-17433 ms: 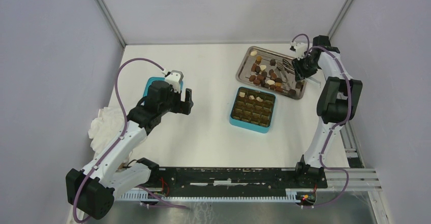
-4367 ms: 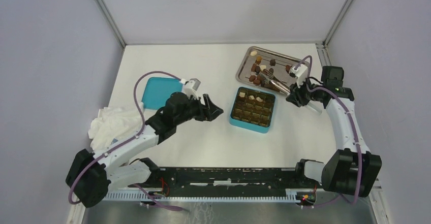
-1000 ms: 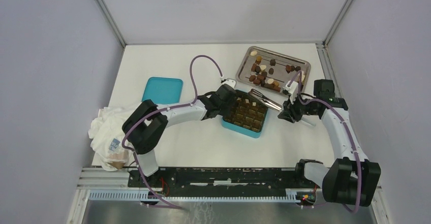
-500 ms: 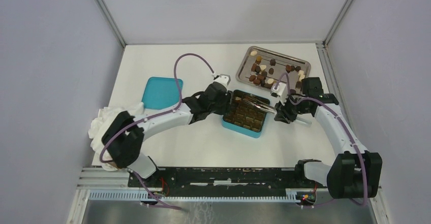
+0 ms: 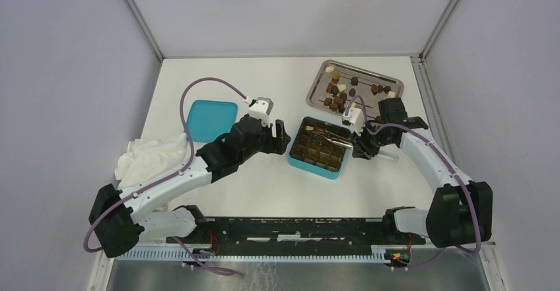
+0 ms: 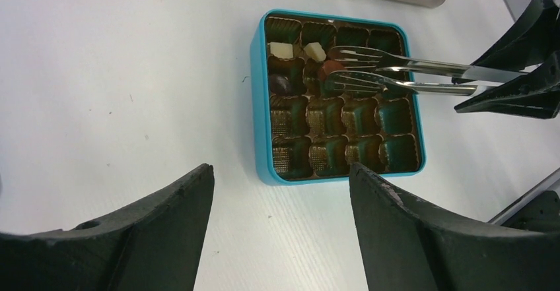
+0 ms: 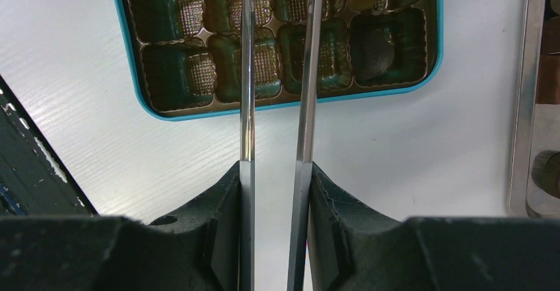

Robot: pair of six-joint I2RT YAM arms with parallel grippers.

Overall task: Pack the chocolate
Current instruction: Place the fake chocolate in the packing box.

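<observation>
left hand (image 5: 284,137): fingers held apart, empty, 9 o'clock of box (image 6: 257,106) | right hand (image 7: 274,179): clamped on tweezers (image 7: 245,73), tips held over box | chocolate (image 5: 338,93): mostly seen in tray (image 5: 366,74) at 1 o'clock, few seated in box

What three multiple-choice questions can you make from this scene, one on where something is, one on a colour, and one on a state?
1. Where are the tips of the tweezers? A over the teal box; B over bare tabletop; C out of view.
2. What colour is the lid? A red; B teal; C silver.
3. How is the left end effector? A shut on the lid; B shut, empty; C open, empty.
Answers: A, the left wrist view shows the tips above the box's cells; B, it matches the box; C, its fingers stand wide apart with nothing between them.
</observation>
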